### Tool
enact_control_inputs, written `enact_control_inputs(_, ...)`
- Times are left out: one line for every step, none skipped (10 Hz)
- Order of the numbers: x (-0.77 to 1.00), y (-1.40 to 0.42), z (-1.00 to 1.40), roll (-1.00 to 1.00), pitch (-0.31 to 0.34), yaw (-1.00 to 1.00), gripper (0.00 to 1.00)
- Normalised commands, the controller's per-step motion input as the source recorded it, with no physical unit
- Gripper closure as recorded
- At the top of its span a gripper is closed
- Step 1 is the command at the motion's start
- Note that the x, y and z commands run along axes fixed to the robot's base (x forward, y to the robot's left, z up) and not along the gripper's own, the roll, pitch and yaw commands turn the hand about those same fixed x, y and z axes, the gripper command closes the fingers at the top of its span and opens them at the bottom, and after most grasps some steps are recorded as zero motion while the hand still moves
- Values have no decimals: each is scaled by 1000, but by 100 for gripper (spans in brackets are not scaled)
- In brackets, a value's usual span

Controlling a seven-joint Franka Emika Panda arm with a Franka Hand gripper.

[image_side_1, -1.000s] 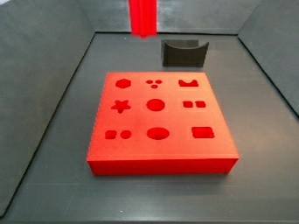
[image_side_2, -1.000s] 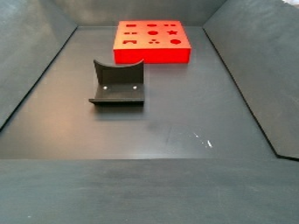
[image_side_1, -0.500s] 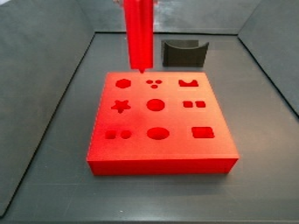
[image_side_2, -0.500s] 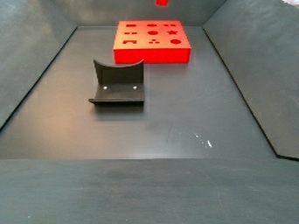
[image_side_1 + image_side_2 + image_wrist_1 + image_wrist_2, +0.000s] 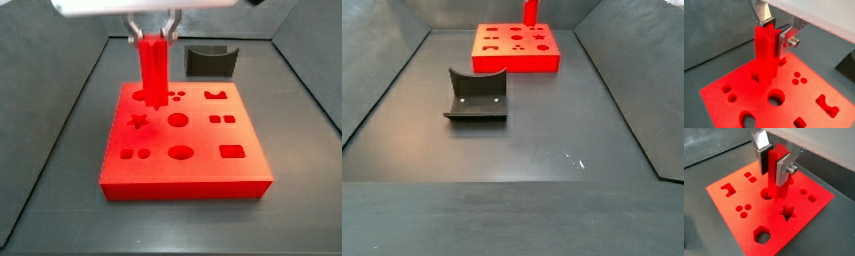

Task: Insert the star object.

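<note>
Your two-finger gripper hangs above the wide flat red block with shaped holes, its silver plate fingers clamped on the top of the long, slim, bright red star-section peg, which stands upright. In both wrist views you can see the peg's lower end above the block's top face. The dark grey curved holder stands on the dark floor well apart from the block, and in a side view it shows behind the block.
</note>
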Motion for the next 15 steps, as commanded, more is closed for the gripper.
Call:
enact_control_inputs(-103,-46,-203,0,-100,0,100)
enact_control_inputs(-80,-71,-86,0,-64,0,100)
enact_control_inputs(-140,-63,-17,60,-50,0,100)
enact_control_inputs(-86,-120,-146,299,0,0,100)
enact_control_inputs(-20,-89,-234,293,0,0,100)
enact_control_inputs(-160,0,-240,151,0,-11,100)
enact_control_inputs(-120,0,-237,150,0,-6,100)
enact_control_inputs(-51,29,-291,187,0,3,100)
enact_control_inputs(-140,23,-203,167,0,46,100)
enact_control_inputs(-109,0,-149,160,0,46,100)
enact_control_inputs(0,-106,-89,151,0,57,100)
enact_control_inputs(17,-114,-103,157,0,43,100)
enact_control_inputs(89,-114,-123,124,0,20,100)
enact_control_inputs(23,0,-277,121,0,11,100)
enact_control_inputs(69,0,-257,151,0,74,100)
